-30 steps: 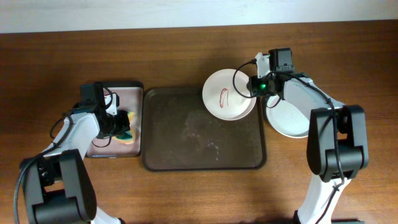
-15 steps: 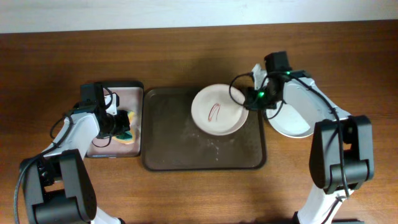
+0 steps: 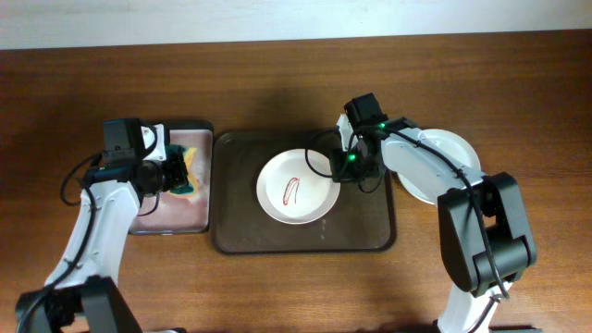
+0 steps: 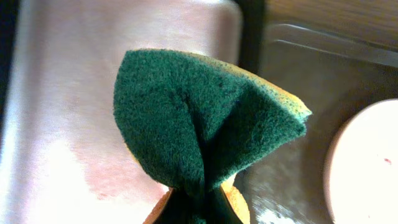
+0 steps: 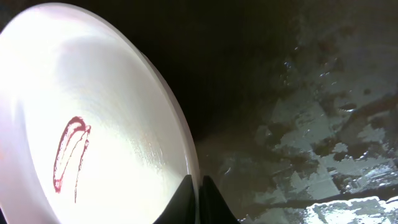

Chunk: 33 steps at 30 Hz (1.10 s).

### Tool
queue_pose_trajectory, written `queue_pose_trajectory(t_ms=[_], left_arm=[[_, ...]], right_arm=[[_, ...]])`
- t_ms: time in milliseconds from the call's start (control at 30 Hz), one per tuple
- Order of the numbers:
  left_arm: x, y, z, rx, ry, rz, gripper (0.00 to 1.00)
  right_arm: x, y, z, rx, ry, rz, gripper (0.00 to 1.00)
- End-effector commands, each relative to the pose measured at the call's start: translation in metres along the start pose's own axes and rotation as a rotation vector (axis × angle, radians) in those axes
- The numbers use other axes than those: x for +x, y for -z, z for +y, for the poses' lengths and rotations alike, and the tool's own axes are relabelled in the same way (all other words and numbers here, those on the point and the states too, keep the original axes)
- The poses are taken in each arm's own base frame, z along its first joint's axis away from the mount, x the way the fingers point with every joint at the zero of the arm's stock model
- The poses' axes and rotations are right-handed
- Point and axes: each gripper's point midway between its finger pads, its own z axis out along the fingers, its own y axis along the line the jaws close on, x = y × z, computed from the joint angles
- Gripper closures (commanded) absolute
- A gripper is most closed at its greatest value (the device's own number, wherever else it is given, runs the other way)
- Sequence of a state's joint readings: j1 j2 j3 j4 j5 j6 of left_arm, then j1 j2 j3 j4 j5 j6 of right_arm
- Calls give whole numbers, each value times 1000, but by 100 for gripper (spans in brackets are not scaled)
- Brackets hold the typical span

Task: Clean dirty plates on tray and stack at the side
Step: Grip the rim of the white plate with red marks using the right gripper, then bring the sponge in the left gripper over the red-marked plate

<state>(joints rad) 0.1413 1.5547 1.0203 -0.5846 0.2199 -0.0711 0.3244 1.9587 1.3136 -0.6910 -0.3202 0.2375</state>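
One dirty plate point(image 3: 294, 188) in hand: white, red smear point(image 5: 69, 155) facing up. Pinched at its right rim by the right end effector point(image 3: 347, 165), clenched on the very edge, leaving the soiled face open to wiping. Sits low over the middle of the tray point(image 3: 240, 231). Seen from the right wrist, appears tilted, gripped rim raised off the wet, streaked floor, far rim possibly touching down, hard to tell from this angle.

Over on the left, left end effector point(image 3: 180, 173) clamped on the sponge point(image 4: 205, 124), folding it into a wedge with the green scouring side outward and the yellow foam tucked behind, a shape suited to scrubbing. Hangs above the right part of the small pinkish tray point(image 3: 148, 217), just beside the big tray's left rim, well apart from the plate.

On the tabletop point(image 3: 277, 83) right of the tray, partly under the right arm, second white plate point(image 3: 453, 150), by the look of it marking the stacking spot.

Sensible next move, as a judgement: carry sponge to smear, with the rim grip steadying the plate.
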Motion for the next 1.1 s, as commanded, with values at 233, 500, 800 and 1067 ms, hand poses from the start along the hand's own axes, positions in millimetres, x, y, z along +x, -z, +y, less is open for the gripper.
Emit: queue_pose_trajectory(t_ms=[233,500,800,1067], left_arm=[[8,-1,-23,-3,-68,19,100],[10,0,-44,109,-74,24,100],[32,0,-138,328,-150,72,100],[48,-15,-189,324,-96,85,100]], right_arm=[[-2,4,3,11,5,-22,92],[0,4,3,13,3,-14,92],[4,4,2,17,-3,2,87],[16,-3,-4,23,-12,27,83]])
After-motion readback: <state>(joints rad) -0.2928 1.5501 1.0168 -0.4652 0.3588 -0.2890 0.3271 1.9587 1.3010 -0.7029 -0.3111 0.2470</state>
